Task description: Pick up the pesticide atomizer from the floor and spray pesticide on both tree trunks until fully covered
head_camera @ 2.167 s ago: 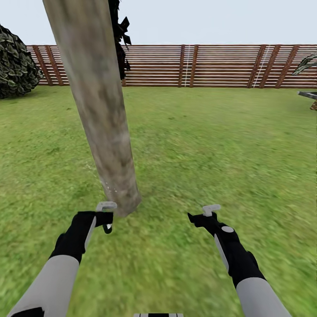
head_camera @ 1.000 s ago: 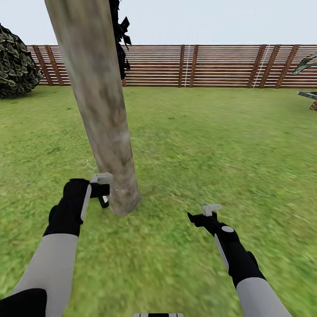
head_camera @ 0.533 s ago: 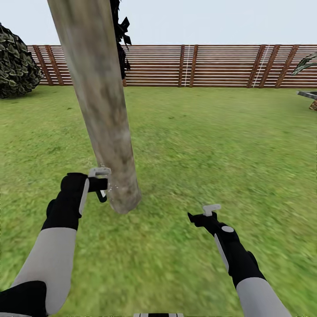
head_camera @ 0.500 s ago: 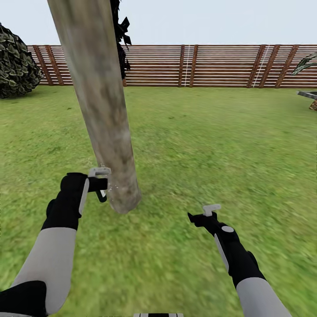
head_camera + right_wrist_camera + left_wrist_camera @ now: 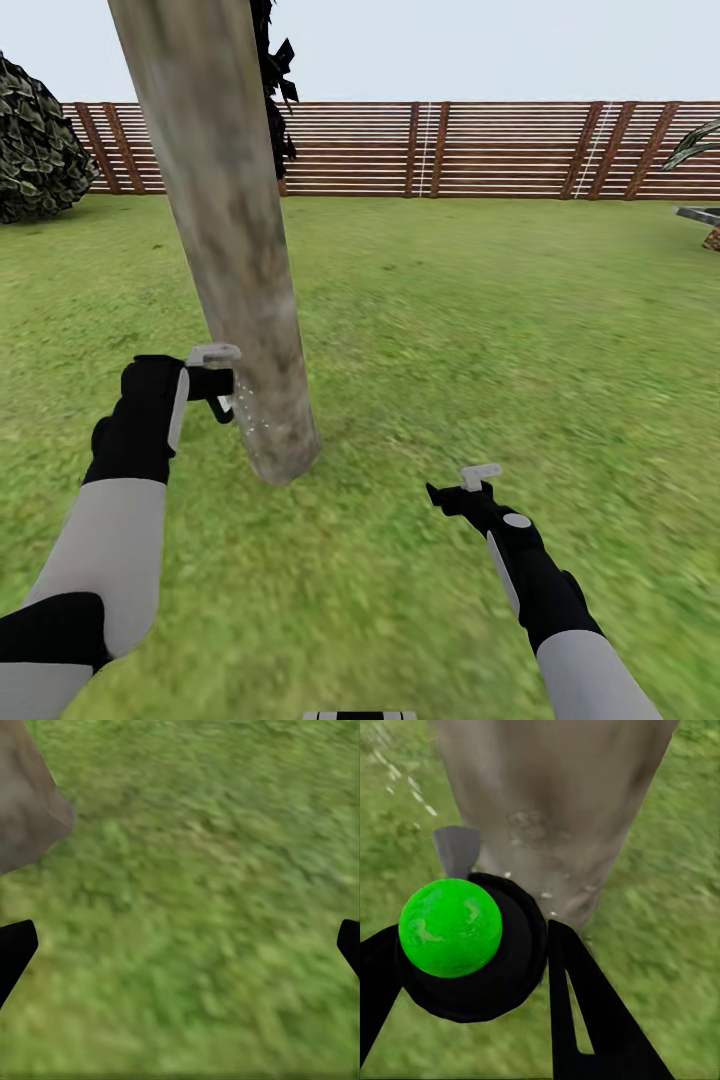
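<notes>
L gripper (image 5: 222,385) grasping atomizer (image 5: 472,945) beside trunk (image 5: 225,240); R gripper (image 5: 478,478) spread, holding nothing.

Fenced garden: green lawn (image 5: 450,330), slat fence (image 5: 480,150), tree trunk (image 5: 225,220).

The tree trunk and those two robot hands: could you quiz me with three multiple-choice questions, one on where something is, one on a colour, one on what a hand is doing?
1. Where is the left gripper?
A. beside the tree trunk, low down
B. over by the fence
C. resting flat on the lawn

2. What colour is the dot on the pesticide atomizer?
A. red
B. bright green
C. blue

3. What is the right gripper doing?
A. squeezing the atomizer
B. gripping the trunk
C. open over grass, holding nothing

Answers: 1 A, the head view shows it right next to the trunk's lower part. 2 B, the left wrist view shows a green ball on the dark body. 3 C, the right wrist view shows its fingers wide apart over bare lawn.
</notes>
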Controlling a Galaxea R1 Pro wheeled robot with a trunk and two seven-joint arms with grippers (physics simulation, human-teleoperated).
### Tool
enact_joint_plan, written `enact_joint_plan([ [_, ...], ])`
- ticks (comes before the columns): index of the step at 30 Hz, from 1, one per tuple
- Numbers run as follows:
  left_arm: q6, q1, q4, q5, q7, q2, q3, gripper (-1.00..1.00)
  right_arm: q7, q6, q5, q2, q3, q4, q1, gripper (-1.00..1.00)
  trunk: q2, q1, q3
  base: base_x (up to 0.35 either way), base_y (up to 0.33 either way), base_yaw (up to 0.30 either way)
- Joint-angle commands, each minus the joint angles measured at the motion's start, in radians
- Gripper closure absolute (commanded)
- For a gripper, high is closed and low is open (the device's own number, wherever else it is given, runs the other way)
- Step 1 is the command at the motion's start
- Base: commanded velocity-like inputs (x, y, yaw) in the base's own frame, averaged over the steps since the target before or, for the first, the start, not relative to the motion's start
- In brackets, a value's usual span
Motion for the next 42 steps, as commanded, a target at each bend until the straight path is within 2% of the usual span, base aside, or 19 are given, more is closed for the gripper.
enact_joint_plan([
  [1,-0.001,0.005,0.001,0.004,0.0,0.018,0.0,1.0,0.001,0.0,0.0,0.0,0.0,0.0,0.0,-1.0,0.0,0.0,0.0,0.0,0.0,0.0],
  [5,-0.012,0.04,0.06,0.006,-0.002,0.05,0.0,1.0,0.001,0.0,0.0,0.0,0.0,0.001,0.0,-1.0,0.0,0.0,0.0,0.0,0.0,0.0],
  [9,-0.054,0.127,0.118,0.006,0.001,0.053,-0.006,1.0,0.001,0.0,0.0,0.0,0.0,0.002,0.0,-1.0,0.0,0.0,0.0,0.0,0.0,0.0],
  [12,-0.167,0.184,0.186,0.008,0.009,0.045,-0.004,1.0,0.001,0.0,0.0,0.0,0.0,0.001,0.0,-1.0,0.0,0.0,0.0,0.0,0.0,0.0],
  [16,-0.276,0.201,0.315,0.004,0.015,0.045,0.001,1.0,0.003,0.0,-0.001,0.0,0.0,0.0,0.0,-1.0,0.0,0.0,0.0,0.0,0.0,0.0],
  [19,-0.354,0.224,0.351,0.006,0.029,0.038,0.002,1.0,0.003,0.0,-0.001,0.0,0.0,-0.001,0.0,-1.0,0.0,0.0,-0.001,0.0,0.0,0.077],
  [20,-0.391,0.233,0.356,0.01,0.048,0.027,0.003,1.0,0.003,0.0,-0.001,0.0,0.0,0.001,0.0,-1.0,0.0,0.0,-0.002,0.0,0.0,0.155],
  [21,-0.425,0.241,0.36,0.019,0.09,0.002,0.004,1.0,0.003,0.0,0.0,0.0,0.0,0.002,0.0,-1.0,0.0,0.0,-0.003,0.0,0.0,0.176],
  [24,-0.459,0.293,0.36,0.05,0.226,-0.047,0.004,1.0,0.003,0.0,0.0,0.0,0.0,0.003,0.0,-1.0,0.0,0.0,-0.006,0.0,0.0,0.186],
  [25,-0.474,0.302,0.359,0.06,0.244,-0.057,0.003,1.0,0.003,0.0,0.0,0.0,0.0,0.003,0.0,-1.0,0.0,0.0,-0.007,0.0,0.0,0.189],
  [26,-0.523,0.327,0.359,0.074,0.267,-0.075,0.003,1.0,0.003,0.0,0.0,0.0,0.0,0.003,0.0,-1.0,0.0,0.0,-0.008,0.0,0.0,0.19],
  [27,-0.558,0.348,0.359,0.08,0.273,-0.081,0.002,1.0,0.002,0.0,0.0,0.0,0.0,0.003,0.0,-1.0,0.0,0.0,-0.009,0.0,0.0,0.189],
  [31,-0.589,0.374,0.36,0.083,0.276,-0.088,0.001,1.0,0.003,0.0,0.0,0.0,0.0,0.004,0.0,-1.0,0.0,0.0,-0.012,0.0,-0.039,0.119],
  [42,-0.594,0.381,0.361,0.085,0.276,-0.091,0.001,1.0,0.003,0.0,-0.001,0.001,0.001,0.008,0.0,-1.0,0.0,0.0,-0.012,0.098,-0.249,0.004],
])
